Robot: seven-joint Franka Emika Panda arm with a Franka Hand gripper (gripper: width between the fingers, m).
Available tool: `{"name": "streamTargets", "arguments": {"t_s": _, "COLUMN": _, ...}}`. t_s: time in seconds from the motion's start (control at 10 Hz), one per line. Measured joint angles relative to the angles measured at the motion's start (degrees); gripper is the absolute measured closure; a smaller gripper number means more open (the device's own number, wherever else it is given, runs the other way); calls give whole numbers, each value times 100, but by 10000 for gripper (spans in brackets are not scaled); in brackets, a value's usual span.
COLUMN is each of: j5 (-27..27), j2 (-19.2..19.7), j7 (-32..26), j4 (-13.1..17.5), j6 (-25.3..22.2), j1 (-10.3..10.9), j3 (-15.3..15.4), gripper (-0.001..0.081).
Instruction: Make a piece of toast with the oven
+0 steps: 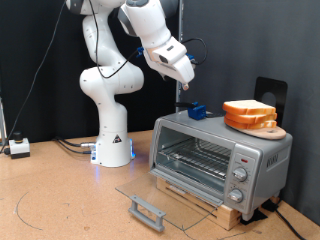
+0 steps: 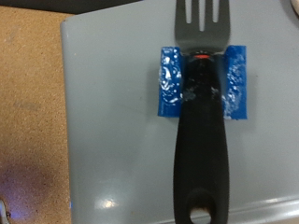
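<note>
The toast lies in a stack of slices on a round wooden board at the right of the oven's top. The oven stands on a wooden base on the bench, its glass door folded down open with the grey handle nearest the camera, the wire rack bare. On the left of the oven top a black fork-like spatula rests in a blue holder. The gripper hangs just above that holder; its fingers are open. The white arm's base stands left of the oven.
</note>
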Motion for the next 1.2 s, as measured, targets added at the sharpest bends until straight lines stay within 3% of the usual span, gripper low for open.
{"name": "streamTargets", "arguments": {"t_s": 0.3, "j5": 20, "j2": 87, "j7": -264, "j4": 11, "j6": 32, "j1": 157, "j3": 67, "gripper": -4}}
{"name": "streamTargets", "arguments": {"t_s": 0.8, "j5": 145, "j2": 188, "j7": -147, "j4": -23, "j6": 249, "j1": 167, "j3": 217, "gripper": -4}}
{"name": "streamTargets", "arguments": {"t_s": 1.2, "j5": 268, "j2": 227, "j7": -139, "j4": -362, "j6": 836, "j1": 217, "j3": 729, "gripper": -4}}
